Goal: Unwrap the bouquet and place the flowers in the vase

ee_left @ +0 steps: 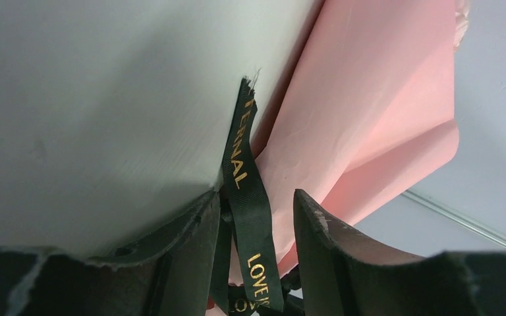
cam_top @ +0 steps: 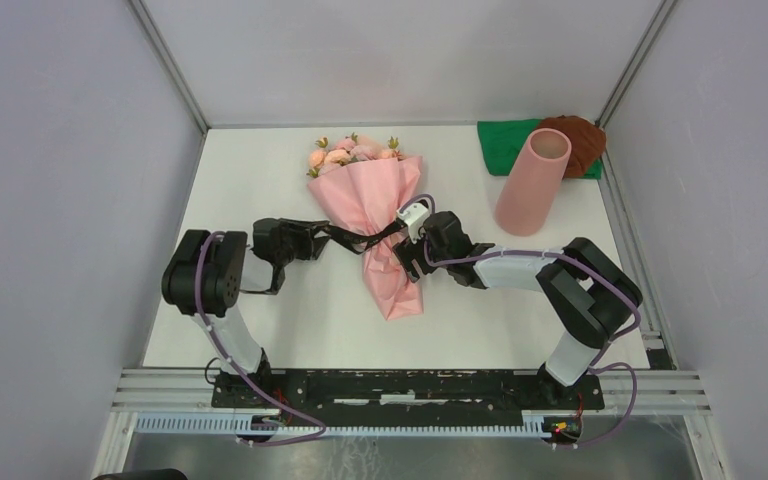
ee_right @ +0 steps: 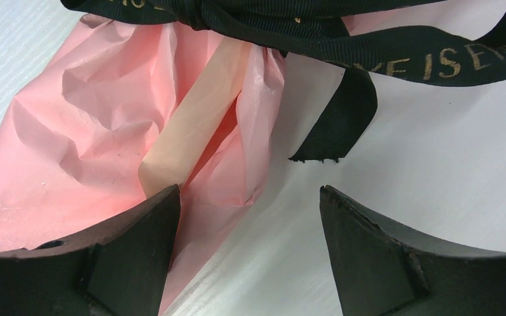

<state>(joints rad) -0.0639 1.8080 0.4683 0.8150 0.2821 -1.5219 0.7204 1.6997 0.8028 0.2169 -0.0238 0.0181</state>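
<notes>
One camera looks down from high behind; both wrist cameras sit close, sharing the ribbon [ee_right: 395, 60].

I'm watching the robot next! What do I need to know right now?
Left pincer: open, with one tail of the black ribbon running between its jaws, not pinched.
Right pincer: open wide at the narrow end of the pink paper, holding nothing.
Bouquet: lying mid-table, bow tied, flowers at the far end.
Vase: far right, by a green cloth, no flowers in it.
Done: nothing yet.
Left: pull the bow loose, open the paper, put the flowers in the vase.
</notes>
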